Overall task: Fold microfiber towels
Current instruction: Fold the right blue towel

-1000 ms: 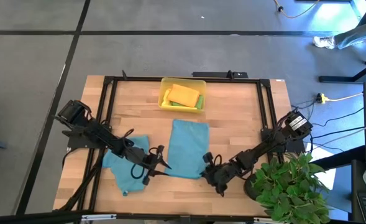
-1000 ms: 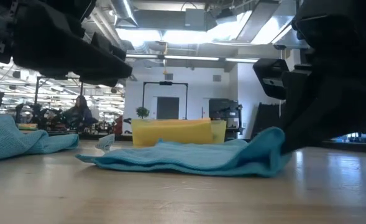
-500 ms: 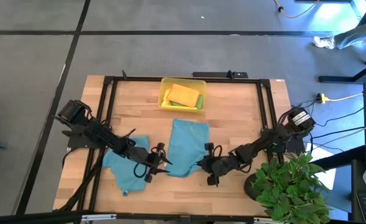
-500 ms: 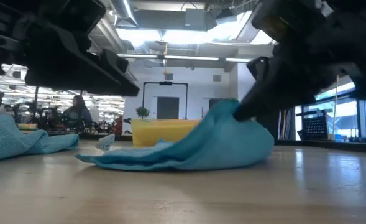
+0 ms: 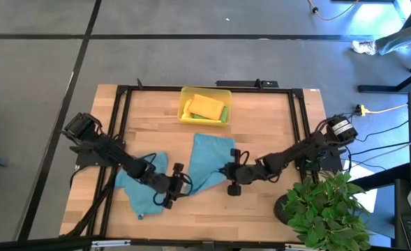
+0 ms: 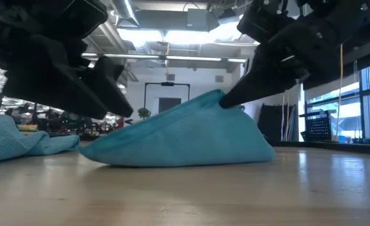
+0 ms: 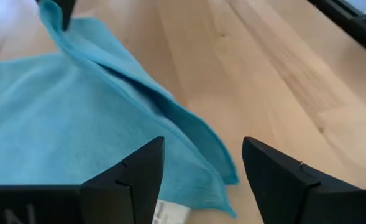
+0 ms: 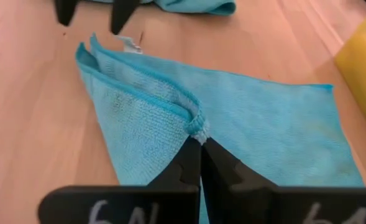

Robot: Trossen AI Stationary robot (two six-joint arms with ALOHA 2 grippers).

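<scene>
— Right gripper [image 8: 201, 144] is clenched on one corner of the soft teal-blue microfiber towel [image 5: 206, 164] at the middle of the wooden table [image 5: 261, 129], holding that corner raised so the cloth tents up over itself. Agreed?

— Agreed. Left gripper [image 7: 201, 168] hovers just beside the towel's near corner with its fingers spread, holding nothing.

— How will the cloth handle?

— Light and limp, I'd judge. It drapes from the pinch and creases wherever it's led, so it won't hold an edge unaided. Best hold is right at a corner or hem, where the stitched border gives the fingers something to bite.

— And the others?

— A second teal-blue towel [image 5: 137, 185] lies crumpled under the left arm. Folded yellow, orange and green cloths [image 5: 206, 107] sit in the translucent yellow plastic tray [image 5: 183, 110] at the far edge.
</scene>
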